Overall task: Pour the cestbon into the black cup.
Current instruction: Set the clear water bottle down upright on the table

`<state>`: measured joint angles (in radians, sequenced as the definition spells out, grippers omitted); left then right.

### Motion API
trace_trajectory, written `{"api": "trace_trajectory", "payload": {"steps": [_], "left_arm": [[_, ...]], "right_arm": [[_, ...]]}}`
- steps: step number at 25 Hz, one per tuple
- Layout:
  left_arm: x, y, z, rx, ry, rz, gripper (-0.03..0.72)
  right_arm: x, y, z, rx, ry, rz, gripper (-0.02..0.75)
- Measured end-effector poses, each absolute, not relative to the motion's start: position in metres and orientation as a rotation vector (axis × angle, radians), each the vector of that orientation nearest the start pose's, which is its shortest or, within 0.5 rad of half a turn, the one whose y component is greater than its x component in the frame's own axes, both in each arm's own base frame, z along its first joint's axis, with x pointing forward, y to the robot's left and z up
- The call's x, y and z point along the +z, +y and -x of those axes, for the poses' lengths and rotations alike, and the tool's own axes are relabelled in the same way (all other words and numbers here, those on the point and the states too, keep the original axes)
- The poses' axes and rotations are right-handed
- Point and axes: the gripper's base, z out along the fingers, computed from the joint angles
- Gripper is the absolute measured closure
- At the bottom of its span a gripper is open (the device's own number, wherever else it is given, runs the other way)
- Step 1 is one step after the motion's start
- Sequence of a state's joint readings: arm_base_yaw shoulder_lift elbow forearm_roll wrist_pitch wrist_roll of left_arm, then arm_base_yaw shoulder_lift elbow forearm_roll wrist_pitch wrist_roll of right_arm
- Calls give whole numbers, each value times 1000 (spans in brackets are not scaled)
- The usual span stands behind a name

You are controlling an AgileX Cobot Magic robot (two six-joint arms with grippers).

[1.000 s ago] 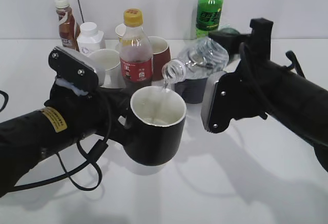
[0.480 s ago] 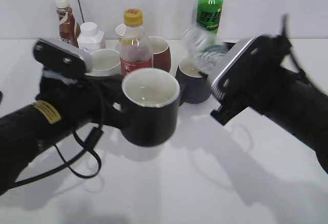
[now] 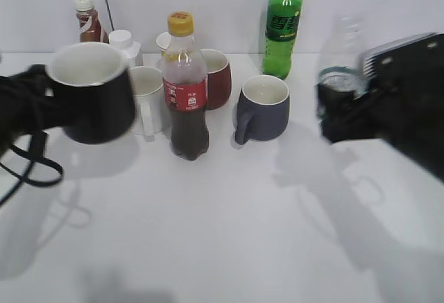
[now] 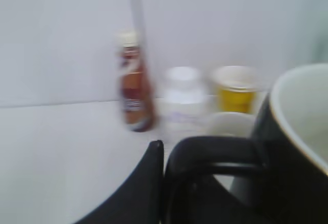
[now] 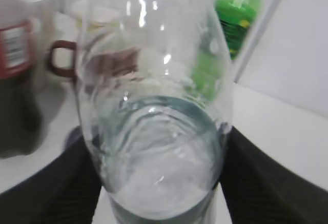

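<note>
The cestbon (image 3: 341, 67) is held upright, long axis near vertical, clamped in the right tool (image 5: 159, 183) at the right of the exterior view, while the black cup (image 3: 89, 93) is carried well apart at the far left by the left tool (image 4: 169, 183), which is closed on its loop handle, so each vessel is served by its own arm and the red-labelled bottle (image 3: 186, 88) and grey-blue mug (image 3: 263, 109) stand on the tabletop (image 3: 222, 227) between them. Water is seen low in the cestbon through the right wrist view; the cup's white inside is visible, but whether liquid lies in it cannot be told.
</note>
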<state>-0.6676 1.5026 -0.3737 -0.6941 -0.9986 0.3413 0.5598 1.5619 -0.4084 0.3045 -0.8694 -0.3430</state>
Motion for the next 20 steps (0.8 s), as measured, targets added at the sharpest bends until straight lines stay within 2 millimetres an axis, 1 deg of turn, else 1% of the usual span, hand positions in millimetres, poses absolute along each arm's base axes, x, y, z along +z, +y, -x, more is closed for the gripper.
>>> {"api": "trace_trajectory", "payload": {"steps": [3, 6, 9, 12, 15, 17, 20], "left_arm": [[185, -86, -232, 31, 1719, -24, 644], [177, -63, -246, 81, 1724, -16, 644], [164, -45, -257, 94, 1737, -25, 644], [144, -31, -265, 125, 1769, -36, 644], [123, -22, -269, 115, 1820, 21, 644], [108, -20, -272, 96, 1859, 47, 644], [89, -25, -276, 64, 1911, 10, 644]], "right_arm": [[178, 95, -247, 105, 1744, 337, 244], [174, 69, -258, 119, 1762, 234, 244], [162, 55, -266, 116, 1774, 174, 244], [149, 55, -270, 127, 1765, 185, 244], [137, 59, -272, 162, 1741, 228, 244], [130, 60, -272, 178, 1750, 228, 244], [121, 61, -273, 184, 1767, 226, 244]]}}
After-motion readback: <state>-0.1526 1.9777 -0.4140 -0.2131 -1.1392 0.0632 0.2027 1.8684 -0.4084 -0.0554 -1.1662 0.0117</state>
